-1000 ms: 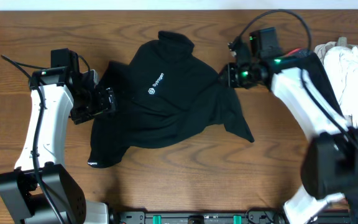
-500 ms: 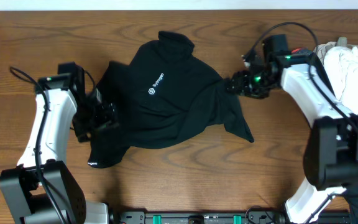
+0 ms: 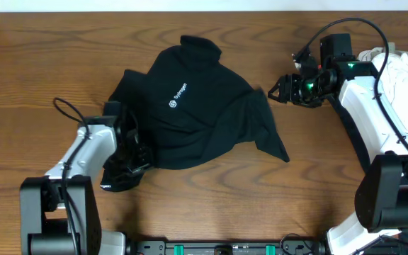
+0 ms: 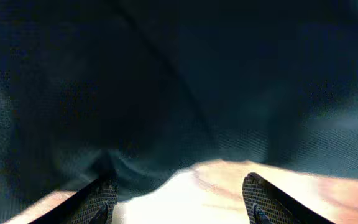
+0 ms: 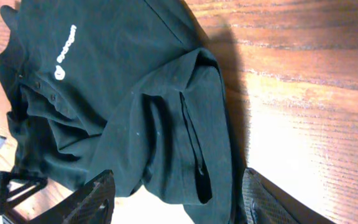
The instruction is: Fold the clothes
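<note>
Rumpled in the middle of the table (image 3: 48, 42): a black T-shirt (image 3: 190, 113), collar end to the left, white logo (image 3: 179, 95) facing up, a pointed flap trailing off at the near right. Not folded yet, and not even flat, going by the bunched ridges down its right half in the right wrist view.

Down low at the T-shirt's near left corner, the left gripper (image 3: 132, 157). Seen from its own camera: fingers (image 4: 98, 202) spread wide, bare wood between the tips, dark cloth just ahead, nothing pinched. Probably set there to slip one finger under the edge and take that corner, the better to pull the cloth out flat.

Just off the T-shirt's right edge, clear of the fabric, the right gripper (image 3: 278, 88). Likewise spread and empty, tips pointing back at the creased hem side. Could be lining up for a grab or standing off; hard to say which.

Well to the right of the T-shirt, at the table's edge, a heap of white clothes (image 3: 402, 71), presumably parked there to wait their turn.

Early days, by the look of it. Needs both sides drawn out smooth before any fold. Some risk of catching two layers at once in the bunched left corner.
</note>
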